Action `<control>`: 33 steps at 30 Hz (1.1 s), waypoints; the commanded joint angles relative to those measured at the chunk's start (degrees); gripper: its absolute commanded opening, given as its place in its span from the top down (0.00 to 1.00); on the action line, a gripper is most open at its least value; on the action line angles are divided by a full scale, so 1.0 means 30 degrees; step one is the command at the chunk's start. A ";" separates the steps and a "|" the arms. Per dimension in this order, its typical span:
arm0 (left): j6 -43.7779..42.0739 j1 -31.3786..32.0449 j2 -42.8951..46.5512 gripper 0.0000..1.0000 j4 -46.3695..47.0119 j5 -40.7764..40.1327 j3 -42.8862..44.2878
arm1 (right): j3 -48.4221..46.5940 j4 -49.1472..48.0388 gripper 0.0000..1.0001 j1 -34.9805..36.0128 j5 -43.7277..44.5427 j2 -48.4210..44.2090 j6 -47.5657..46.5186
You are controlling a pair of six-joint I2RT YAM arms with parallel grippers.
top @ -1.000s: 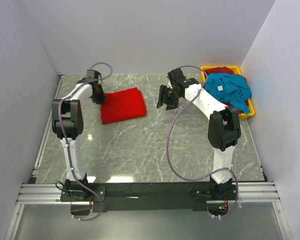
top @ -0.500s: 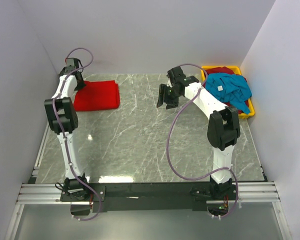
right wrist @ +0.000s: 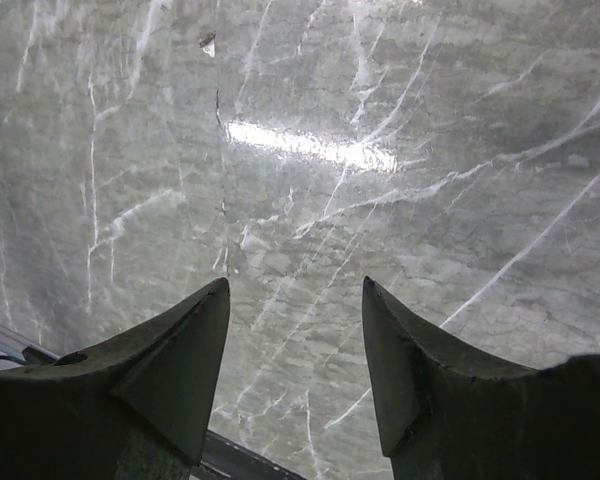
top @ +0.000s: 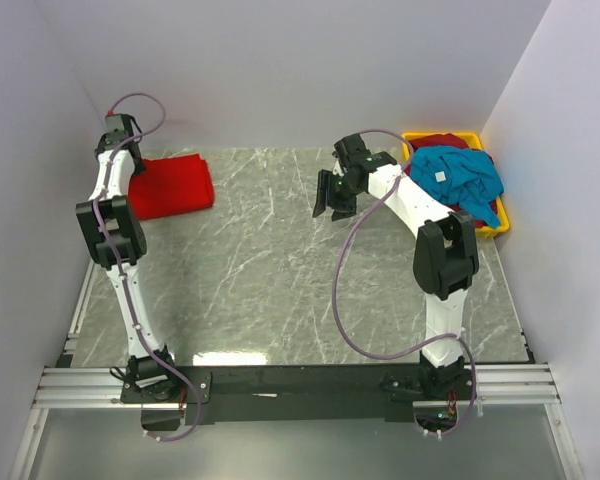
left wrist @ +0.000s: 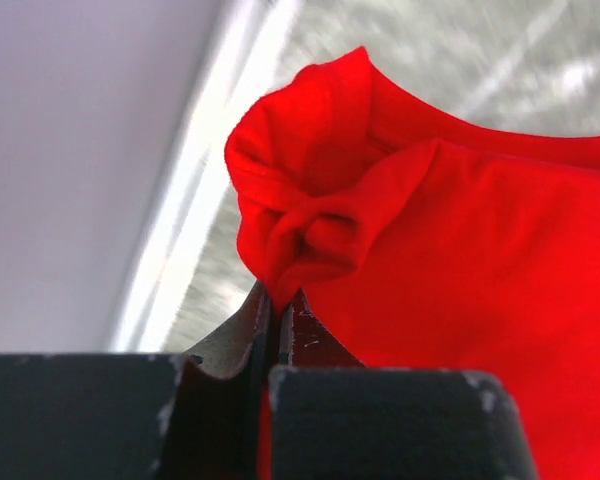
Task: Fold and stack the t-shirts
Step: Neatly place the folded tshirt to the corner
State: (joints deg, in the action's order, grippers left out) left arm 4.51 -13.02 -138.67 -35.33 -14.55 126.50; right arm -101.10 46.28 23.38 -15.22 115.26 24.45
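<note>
Our left pincer [left wrist: 278, 300] is clenched on the red t-shirt [left wrist: 460, 280]: in the wrist view we see its two dark fingers pressed tight together, with a bunched fold of the cloth puckered into a small knot right where the tips meet. From above, this pincer sits at the far left corner of the surface [top: 280, 280], close to the left wall. The red t-shirt lies just to its right as a folded, roughly rectangular pad (the gripped edge is the one nearest the wall, and the rest looks flat on the grey veined top). Our right pincer [top: 330, 195] hangs over the far middle of the surface, well apart from the red shirt. Its jaws are spread and nothing is between them. Its own camera shows only bare marble-patterned surface and a streak of reflected light between the two fingers. At the far right corner stands the yellow bin [top: 495, 228], against the right wall. In it we find the teal-blue t-shirt [top: 465, 180] heaped on top, with a white tag [top: 441, 176] facing up and some of its cloth draped over the bin's right rim. Behind it, at the bin's far edge, the dark maroon t-shirt [top: 438, 140] shows. The right arm's forearm runs from the pincer toward the bin, passing just beside its near left side.
</note>
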 commanded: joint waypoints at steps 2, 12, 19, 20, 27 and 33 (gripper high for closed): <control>-0.1299 -0.0144 -0.0327 1.00 0.1816 -0.0864 0.1749 | -0.0987 0.0509 0.38 0.0030 -0.0316 0.0690 -0.0444; -0.3320 -0.0612 -0.0768 0.95 0.2724 -0.1362 0.2307 | -0.1338 0.0686 0.38 0.0060 -0.0521 0.1041 -0.0444; -0.2707 -0.0642 0.0050 0.00 0.3281 -0.1919 0.2307 | -0.1457 0.0482 0.37 0.0089 -0.0697 0.1013 -0.0385; -0.2590 -0.0642 0.0458 0.01 0.3339 -0.1803 0.2307 | -0.1282 0.0307 0.37 0.0089 -0.0668 0.0781 -0.0356; -0.0629 -0.0030 0.4002 0.01 0.3838 -0.0546 -0.0409 | 0.0034 -0.1304 0.37 0.0118 -0.0084 -0.0655 -0.0122; 0.1711 0.1930 0.7343 0.00 0.3136 0.0804 -0.4624 | 0.1764 -0.3003 0.36 0.0148 0.0796 -0.2383 -0.0004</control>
State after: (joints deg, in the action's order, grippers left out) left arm 3.95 -11.55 -123.79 -26.35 -15.81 117.49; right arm -97.32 41.95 23.40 -14.81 113.91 24.36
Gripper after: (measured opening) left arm 0.995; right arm 0.635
